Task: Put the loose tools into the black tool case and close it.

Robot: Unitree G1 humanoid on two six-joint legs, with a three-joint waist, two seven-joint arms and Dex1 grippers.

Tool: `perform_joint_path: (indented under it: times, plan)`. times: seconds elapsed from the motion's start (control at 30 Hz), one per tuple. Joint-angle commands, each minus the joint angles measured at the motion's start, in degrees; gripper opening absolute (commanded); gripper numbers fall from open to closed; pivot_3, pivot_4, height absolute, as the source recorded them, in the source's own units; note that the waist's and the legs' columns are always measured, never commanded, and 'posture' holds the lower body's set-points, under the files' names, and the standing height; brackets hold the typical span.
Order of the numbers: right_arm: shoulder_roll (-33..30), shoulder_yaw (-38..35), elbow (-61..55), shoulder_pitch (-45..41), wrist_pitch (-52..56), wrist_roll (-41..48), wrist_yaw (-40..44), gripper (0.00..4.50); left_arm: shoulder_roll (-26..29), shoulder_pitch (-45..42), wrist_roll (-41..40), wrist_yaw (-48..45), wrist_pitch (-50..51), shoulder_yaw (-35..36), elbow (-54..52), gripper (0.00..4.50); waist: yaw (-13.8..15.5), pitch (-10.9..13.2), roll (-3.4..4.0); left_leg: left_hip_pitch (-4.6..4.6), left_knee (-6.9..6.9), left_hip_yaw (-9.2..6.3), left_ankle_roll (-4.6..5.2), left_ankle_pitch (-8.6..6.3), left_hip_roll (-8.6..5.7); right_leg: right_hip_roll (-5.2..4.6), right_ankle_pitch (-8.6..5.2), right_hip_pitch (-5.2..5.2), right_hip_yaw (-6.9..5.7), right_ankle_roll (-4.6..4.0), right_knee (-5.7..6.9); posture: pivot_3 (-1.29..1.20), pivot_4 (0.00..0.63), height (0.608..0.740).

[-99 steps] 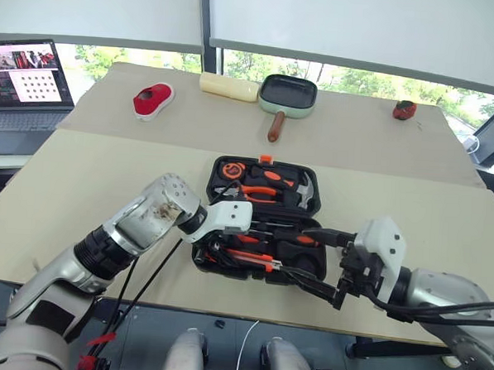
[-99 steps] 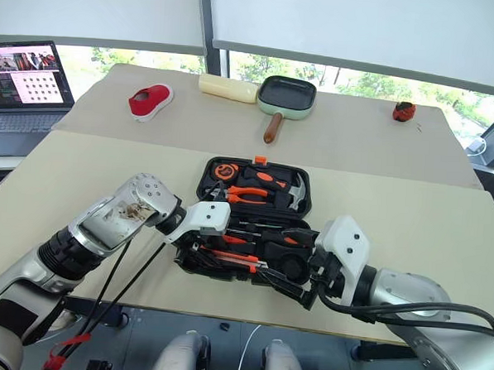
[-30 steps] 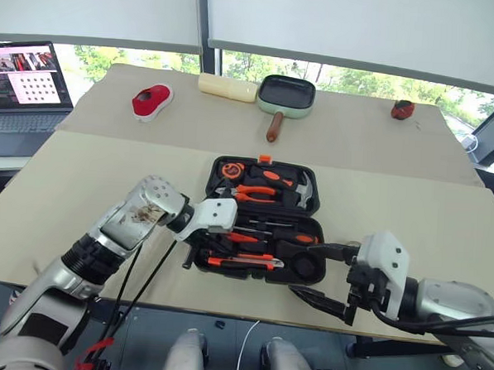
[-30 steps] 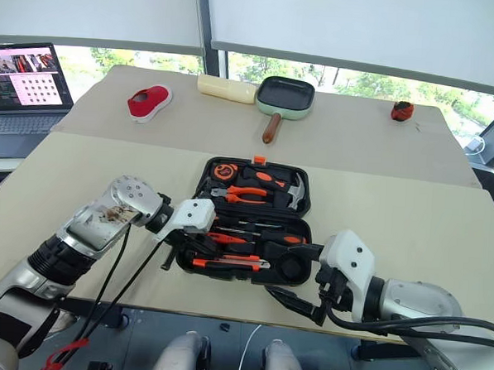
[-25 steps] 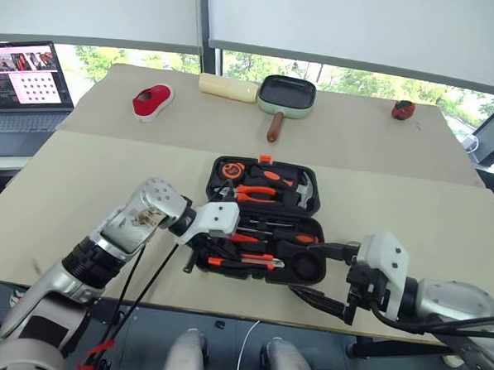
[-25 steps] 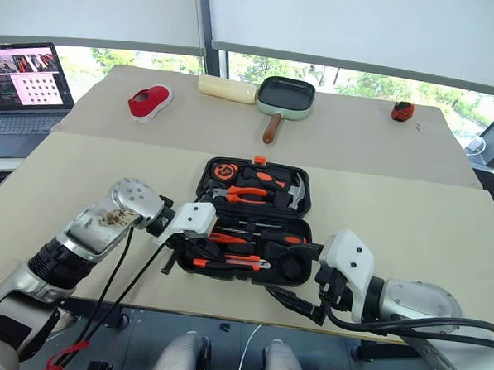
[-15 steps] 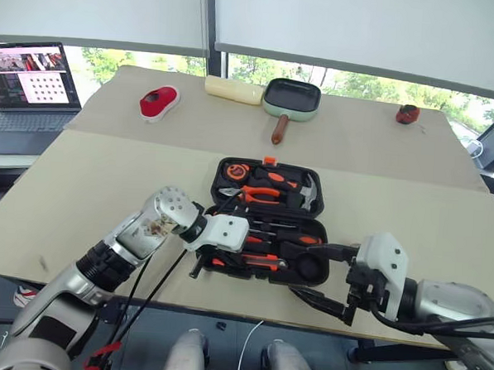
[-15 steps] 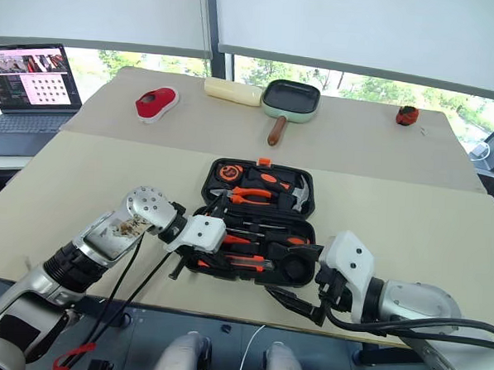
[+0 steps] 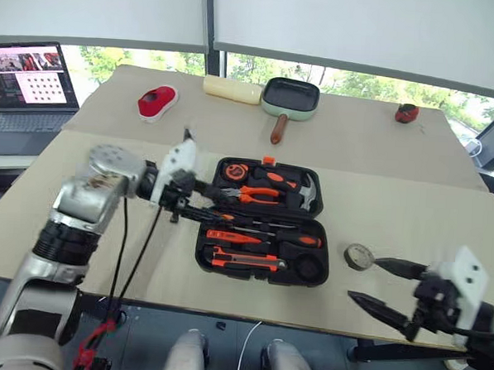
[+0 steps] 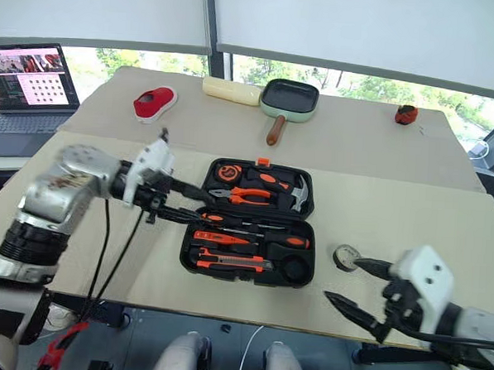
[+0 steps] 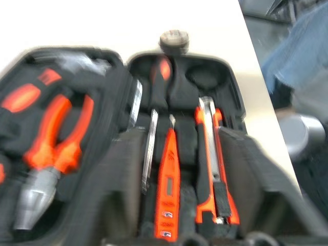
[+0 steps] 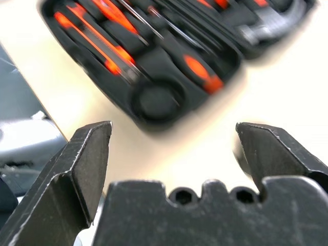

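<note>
1. Beige table (image 9: 106, 178) fills the room's centre, with windows and pulled-down blinds behind it.
2. Nearest, at the table's front right edge, the right gripper (image 9: 380, 286) hovers with its two black fingers spread wide, holding nothing.
3. Just beyond its upper finger, the grey tape roll (image 9: 359, 256) lies flat on the table, to the right of the case and apart from it.
4. At the centre, the black tool case (image 9: 263, 221) lies open, lid flat on the far side, orange latch at its far edge.
5. In the near half sit the utility knife (image 9: 243, 259), a long screwdriver (image 9: 265, 236) with an orange-black handle, and an empty round recess (image 9: 307, 268) at the right end.
6. In the far half sit orange-handled pliers (image 9: 259, 196), a hammer (image 9: 307, 191) and a tape measure (image 9: 233, 170).
7. The left gripper (image 9: 195, 200) reaches in from the left, its fingers parted over the case's left edge, gripping nothing visible.
8. Farther back stand a green-rimmed square pan (image 9: 290, 96), a pale yellow roll (image 9: 230, 88), a red object (image 9: 157, 102) on the left and a small red item (image 9: 406, 113) on the right.
9. A laptop (image 9: 27, 78) glows at the far left.
</note>
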Motion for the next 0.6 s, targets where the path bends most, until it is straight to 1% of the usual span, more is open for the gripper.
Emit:
perform_joint_path:
  times: [0.03, 0.1, 0.2, 0.33, 0.47, 0.6]
  plan:
    - [1.08, -10.11, 3.59, 3.84, -2.15, -1.16, 4.41, 4.50, 2.86, -0.35, -2.99, -0.24, 2.19, 3.77, -1.01, 4.39, -0.07, 0.00, -0.01, 0.00, -0.01, 0.00, 0.00, 0.00, 0.01, 0.00, 0.00, -0.01, 0.00, 0.00, -0.02, 0.00, 0.150, 0.740]
    - [0.52, -9.65, 4.65, 3.47, -2.81, -1.60, 4.77, 4.50, 3.35, 0.01, -4.32, -0.48, 4.22, 3.49, -2.43, 4.46, -0.33, 0.00, 0.00, 0.01, -0.02, 0.00, -0.01, -0.01, 0.02, 0.00, -0.01, 0.00, 0.00, -0.01, -0.03, 0.00, 0.150, 0.740]
    - [-1.39, -4.40, 6.94, -1.17, -3.08, -3.08, 2.45, 4.50, 3.49, 0.90, -6.68, -1.63, 6.07, 2.83, -5.62, 4.46, -1.09, 0.01, 0.01, 0.09, -0.04, 0.03, -0.01, -0.01, 0.05, 0.00, -0.02, 0.02, 0.02, -0.02, -0.02, 0.00, 0.150, 0.740]
    - [-3.85, 8.50, 9.35, -10.49, -2.82, -5.97, -0.92, 4.50, 3.28, 1.78, -7.11, -1.39, 5.95, 1.43, -9.06, 4.46, -1.44, 0.06, 0.02, 0.12, -0.07, 0.03, -0.01, -0.01, 0.06, 0.02, -0.03, 0.02, 0.03, -0.06, 0.00, 0.00, 0.150, 0.740]
    - [-4.12, 20.39, 12.49, -19.56, -1.16, -8.76, -4.41, 4.50, 3.95, 2.79, -6.51, -1.43, 5.84, 0.03, -11.82, 4.46, -1.50, 0.11, 0.12, 0.10, -0.13, 0.05, -0.01, 0.00, 0.02, 0.02, -0.02, -0.03, 0.07, -0.09, 0.00, 0.00, 0.150, 0.740]
    - [-3.31, 29.19, 15.54, -25.27, -0.97, -11.78, -6.57, 4.50, 4.73, 4.28, -6.69, -0.72, 5.92, -0.09, -14.36, 4.46, -1.20, 0.12, 0.13, 0.06, -0.16, 0.06, -0.01, 0.00, 0.00, 0.01, -0.03, -0.06, 0.07, -0.07, -0.01, 0.00, 0.150, 0.740]
